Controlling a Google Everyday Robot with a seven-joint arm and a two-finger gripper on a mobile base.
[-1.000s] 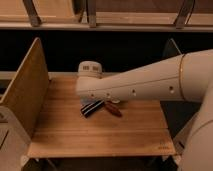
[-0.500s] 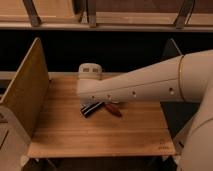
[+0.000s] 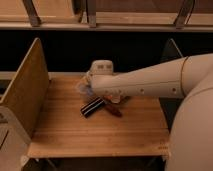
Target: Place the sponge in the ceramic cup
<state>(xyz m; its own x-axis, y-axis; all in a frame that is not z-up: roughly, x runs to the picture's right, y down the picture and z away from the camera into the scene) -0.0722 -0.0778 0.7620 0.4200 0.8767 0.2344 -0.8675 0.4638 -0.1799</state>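
On the light wooden slatted worktop (image 3: 100, 137), a dark object with light stripes lies flat near the centre, a reddish-brown elongated object (image 3: 114, 110) just beside it. Directly behind, the white arm (image 3: 150, 84) reaches in from the right. The claw (image 3: 89, 90) sits at its end under the wrist; its state cannot be told.
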